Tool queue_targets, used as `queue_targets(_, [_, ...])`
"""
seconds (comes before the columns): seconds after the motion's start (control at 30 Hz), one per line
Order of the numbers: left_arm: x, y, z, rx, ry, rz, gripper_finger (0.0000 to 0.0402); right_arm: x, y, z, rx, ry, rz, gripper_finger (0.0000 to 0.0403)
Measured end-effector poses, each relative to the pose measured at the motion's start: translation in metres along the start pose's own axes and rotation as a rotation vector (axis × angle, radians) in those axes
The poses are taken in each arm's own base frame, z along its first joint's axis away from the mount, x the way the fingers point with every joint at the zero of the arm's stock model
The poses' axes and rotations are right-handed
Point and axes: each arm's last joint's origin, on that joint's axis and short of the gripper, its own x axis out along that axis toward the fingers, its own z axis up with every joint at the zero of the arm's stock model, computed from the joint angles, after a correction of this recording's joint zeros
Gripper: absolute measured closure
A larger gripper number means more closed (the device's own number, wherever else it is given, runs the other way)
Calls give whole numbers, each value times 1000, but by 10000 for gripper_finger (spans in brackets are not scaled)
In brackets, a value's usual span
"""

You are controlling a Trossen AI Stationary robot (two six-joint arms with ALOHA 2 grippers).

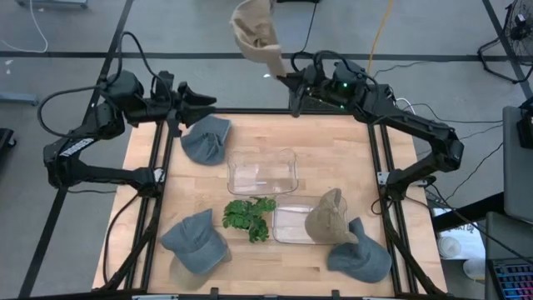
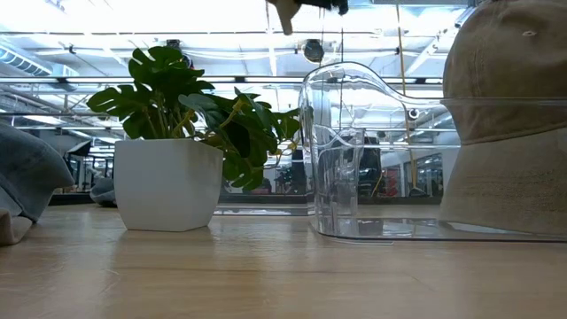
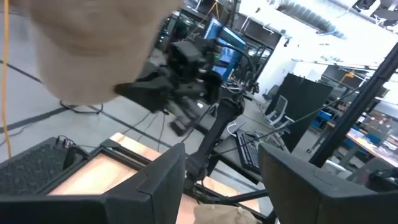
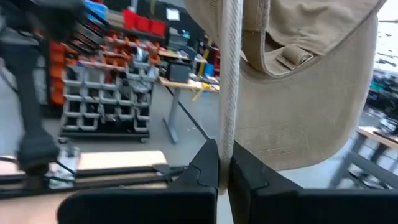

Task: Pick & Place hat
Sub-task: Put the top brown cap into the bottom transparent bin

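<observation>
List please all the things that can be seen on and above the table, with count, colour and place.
Tan hat: one, held up beyond the table's far edge.
Second tan hat: one, in the near clear bin.
Grey hats: three; far left, near left, near right.
Clear bins: two; centre, near right.
Plant: one, green, white pot, near centre.
Table: one, light wood.
Left gripper: open, empty, far left.
Right gripper: shut on tan hat.

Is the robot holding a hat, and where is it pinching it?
Yes. The right gripper pinches the tan hat by its brim edge. The left gripper is open, holding nothing.
</observation>
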Motion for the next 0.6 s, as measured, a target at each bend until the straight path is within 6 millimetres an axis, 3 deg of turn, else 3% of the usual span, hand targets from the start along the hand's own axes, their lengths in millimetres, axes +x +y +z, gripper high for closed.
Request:
queue_targets(0.37, [-1,2,5,32,-44,4,190,-8,40,43,57,-136,183,403])
queue_targets(0.6, [0,-1,6,36,-57,-17,190,-14,69,54,129,-172,345,403])
